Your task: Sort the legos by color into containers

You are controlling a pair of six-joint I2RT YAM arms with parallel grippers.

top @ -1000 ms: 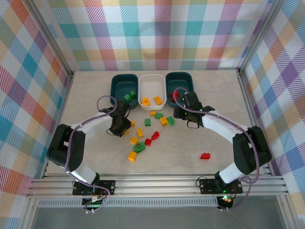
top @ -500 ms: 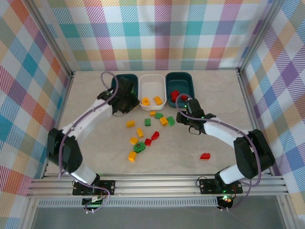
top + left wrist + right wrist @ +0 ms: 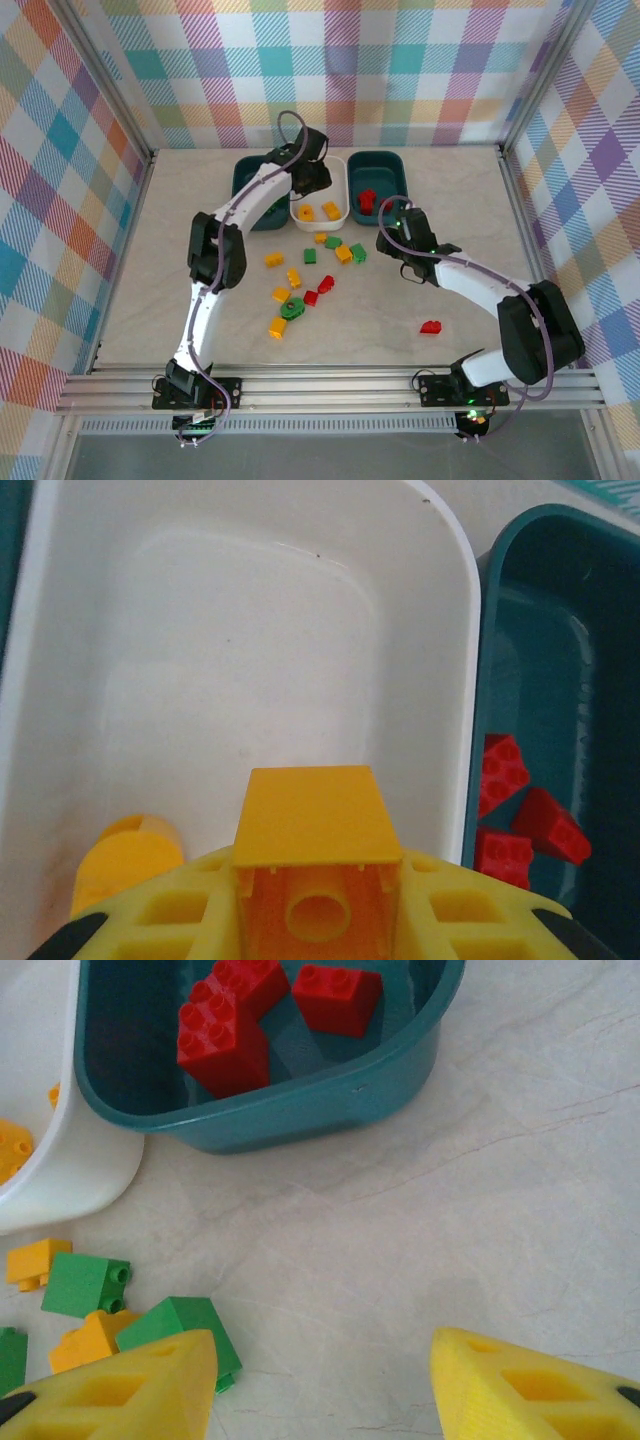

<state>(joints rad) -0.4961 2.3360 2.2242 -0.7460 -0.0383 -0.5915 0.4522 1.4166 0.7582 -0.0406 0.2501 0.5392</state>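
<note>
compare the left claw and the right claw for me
The left claw is shut on a yellow brick; the right claw is open and holds nothing. The left claw hangs over the white tub; the right claw is over the table, near the teal tub holding red bricks. Both have yellow fingers.

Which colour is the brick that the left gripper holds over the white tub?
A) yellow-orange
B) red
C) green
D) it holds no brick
A: in the left wrist view a yellow-orange brick sits clamped in the shut left gripper, directly above the white tub.
</note>
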